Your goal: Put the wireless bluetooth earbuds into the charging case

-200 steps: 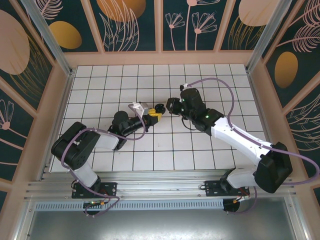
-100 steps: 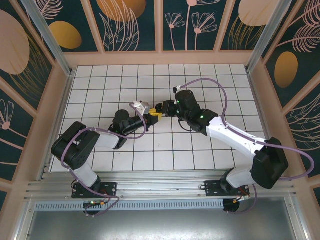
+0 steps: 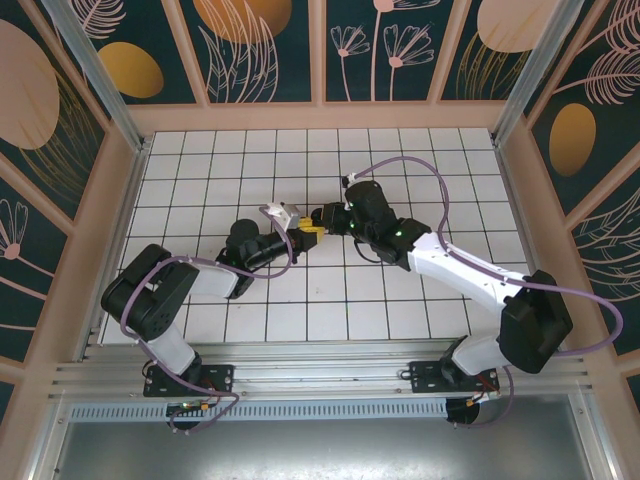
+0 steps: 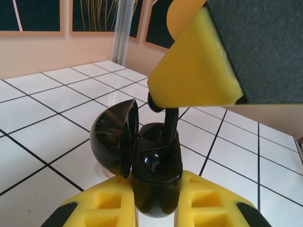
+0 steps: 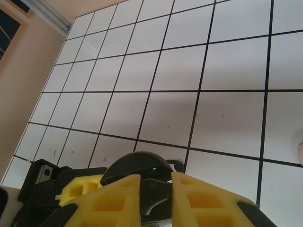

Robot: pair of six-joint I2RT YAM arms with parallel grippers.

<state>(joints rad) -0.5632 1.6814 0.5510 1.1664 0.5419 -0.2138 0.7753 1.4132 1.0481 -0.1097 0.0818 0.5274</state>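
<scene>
My left gripper (image 3: 301,233) is pinched tight on the one black case (image 4: 156,177), near the middle of the table (image 3: 300,320). In the left wrist view its lid (image 4: 111,142) hangs open toward 9 o'clock. My right gripper (image 3: 326,218), at 2 o'clock from the left one, pinches one earbud (image 4: 170,123), stem down in the case's open mouth. I count one case, one earbud

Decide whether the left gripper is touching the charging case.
Touching. The left wrist view shows the left gripper with its yellow pads pressed against both sides of the black charging case, no gap.
</scene>
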